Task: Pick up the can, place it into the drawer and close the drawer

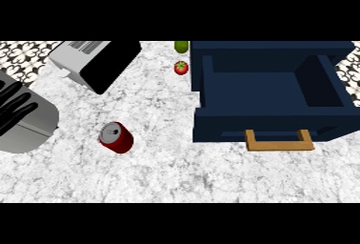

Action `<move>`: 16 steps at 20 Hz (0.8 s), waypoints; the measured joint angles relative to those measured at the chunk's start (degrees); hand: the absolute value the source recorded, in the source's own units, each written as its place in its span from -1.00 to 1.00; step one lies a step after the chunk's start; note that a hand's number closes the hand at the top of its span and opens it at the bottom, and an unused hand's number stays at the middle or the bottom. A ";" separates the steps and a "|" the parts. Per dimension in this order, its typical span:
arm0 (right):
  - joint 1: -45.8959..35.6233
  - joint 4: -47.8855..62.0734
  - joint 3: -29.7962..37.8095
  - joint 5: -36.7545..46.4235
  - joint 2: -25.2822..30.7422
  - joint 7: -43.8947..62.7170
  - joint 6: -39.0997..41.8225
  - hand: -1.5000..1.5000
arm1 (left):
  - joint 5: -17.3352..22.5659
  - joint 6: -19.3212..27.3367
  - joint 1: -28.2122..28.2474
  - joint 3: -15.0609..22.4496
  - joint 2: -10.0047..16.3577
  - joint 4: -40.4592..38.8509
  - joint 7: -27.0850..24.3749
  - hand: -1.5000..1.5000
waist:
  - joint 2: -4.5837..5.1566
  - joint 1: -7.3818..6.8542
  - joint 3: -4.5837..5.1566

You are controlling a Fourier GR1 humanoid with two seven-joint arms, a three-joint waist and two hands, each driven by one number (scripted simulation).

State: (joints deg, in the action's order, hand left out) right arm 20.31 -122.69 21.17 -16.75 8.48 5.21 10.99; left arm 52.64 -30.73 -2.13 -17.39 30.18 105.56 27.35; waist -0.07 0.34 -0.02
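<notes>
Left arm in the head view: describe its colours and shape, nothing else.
The left forearm is a rounded grey shell. The left hand at its end is black, with slim fingers. No cables or markings show. Only this arm is in view.

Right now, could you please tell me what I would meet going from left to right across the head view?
Left hand resting at the left edge → can standing on the counter → red fruit → open drawer.

The can (116, 137) sits on the counter (175, 176), left of the open drawer (225, 129)
</notes>
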 measured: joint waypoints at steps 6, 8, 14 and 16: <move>1.44 -0.30 2.82 -2.13 -0.47 -0.17 2.85 -1.00 | -0.08 2.79 -2.09 2.35 -2.43 -1.92 3.21 -1.00 | 0.02 0.02 0.02; 1.80 0.90 4.70 -3.52 -0.07 -1.06 4.51 -1.00 | -1.93 2.86 -2.69 3.81 -4.01 -3.02 3.09 -1.00 | 0.03 0.08 0.02; 3.10 -0.33 5.89 -3.39 -2.38 -1.25 6.68 -1.00 | -7.51 4.02 -5.97 6.49 -7.89 -6.73 2.17 -1.00 | 0.05 0.09 0.02; 2.33 0.45 6.98 -3.91 -1.82 -0.85 7.22 -1.00 | -9.81 3.37 -6.46 7.42 -9.35 -8.57 0.78 -1.00 | 0.05 0.08 0.02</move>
State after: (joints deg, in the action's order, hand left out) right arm 22.63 -122.24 28.15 -20.66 6.66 4.35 18.21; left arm 42.83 -27.36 -8.59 -9.98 20.83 96.99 28.13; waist -0.02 0.42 0.00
